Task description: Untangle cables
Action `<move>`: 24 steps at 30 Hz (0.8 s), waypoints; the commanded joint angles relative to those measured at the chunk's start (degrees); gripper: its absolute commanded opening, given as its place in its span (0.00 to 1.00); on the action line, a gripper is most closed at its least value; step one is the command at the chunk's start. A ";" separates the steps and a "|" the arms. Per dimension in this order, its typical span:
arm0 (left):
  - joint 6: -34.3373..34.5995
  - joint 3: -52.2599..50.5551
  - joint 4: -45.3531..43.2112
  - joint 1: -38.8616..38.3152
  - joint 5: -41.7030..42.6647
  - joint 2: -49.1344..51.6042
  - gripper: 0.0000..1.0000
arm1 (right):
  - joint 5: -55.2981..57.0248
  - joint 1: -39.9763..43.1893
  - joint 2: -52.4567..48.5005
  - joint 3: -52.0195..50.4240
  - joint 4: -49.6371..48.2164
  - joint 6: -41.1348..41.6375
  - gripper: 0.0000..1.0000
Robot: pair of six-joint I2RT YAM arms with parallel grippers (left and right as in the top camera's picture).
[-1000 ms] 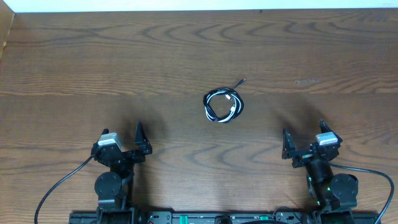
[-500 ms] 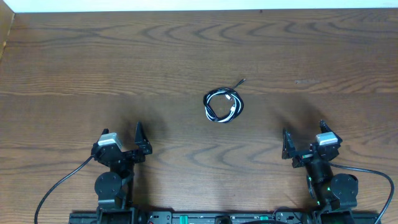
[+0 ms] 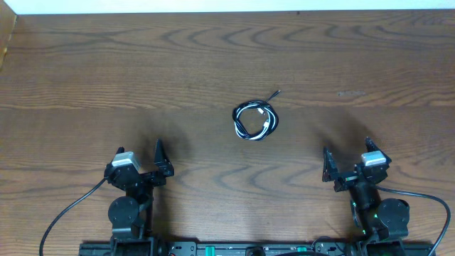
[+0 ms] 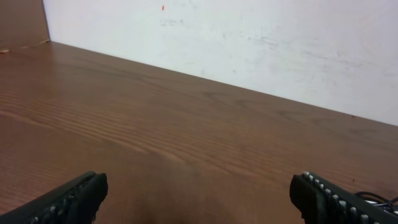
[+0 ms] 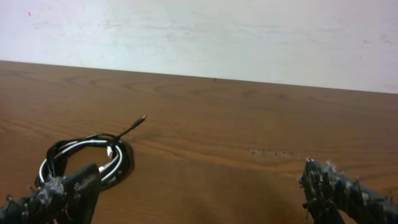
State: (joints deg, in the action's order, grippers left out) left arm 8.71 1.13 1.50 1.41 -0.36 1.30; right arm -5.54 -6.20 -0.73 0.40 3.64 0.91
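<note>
The cables (image 3: 255,120) lie as one small coil of black and white cord in the middle of the brown table, with one black plug end sticking out to the upper right. The coil also shows at the left of the right wrist view (image 5: 87,155), and its edge at the far right of the left wrist view (image 4: 380,199). My left gripper (image 3: 140,158) is open and empty near the front left edge. My right gripper (image 3: 346,158) is open and empty near the front right edge. Both are well short of the coil.
The wooden table (image 3: 142,71) ends at a white wall along the far edge. Thick black wires run from each arm base at the front corners (image 3: 64,213). A faint scuff marks the table at the right (image 3: 352,93).
</note>
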 commanded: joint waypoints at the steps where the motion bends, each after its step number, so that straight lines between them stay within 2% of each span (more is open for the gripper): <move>1: -0.94 -0.87 2.29 0.28 -1.62 0.15 0.99 | 0.48 -0.33 -0.02 -0.09 0.31 0.31 0.99; 7: 2.99 -0.87 2.29 0.24 -1.05 0.15 0.99 | 0.48 -0.33 -0.02 -0.09 0.28 0.31 0.99; 14: 2.97 -0.87 2.12 0.24 -0.02 0.15 0.99 | 0.48 -0.33 -0.02 -0.09 0.28 0.31 0.99; 19: 2.91 0.11 0.76 0.24 8.87 0.15 0.99 | 0.48 -0.33 -0.02 -0.09 0.31 0.31 0.99; 24: 2.67 0.42 0.85 0.24 10.43 0.17 0.99 | 0.48 -0.33 -0.02 -0.09 0.28 0.31 0.99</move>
State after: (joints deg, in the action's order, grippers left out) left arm 10.94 1.13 1.13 1.41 6.37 1.30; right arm -5.54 -6.20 -0.73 0.40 3.66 0.89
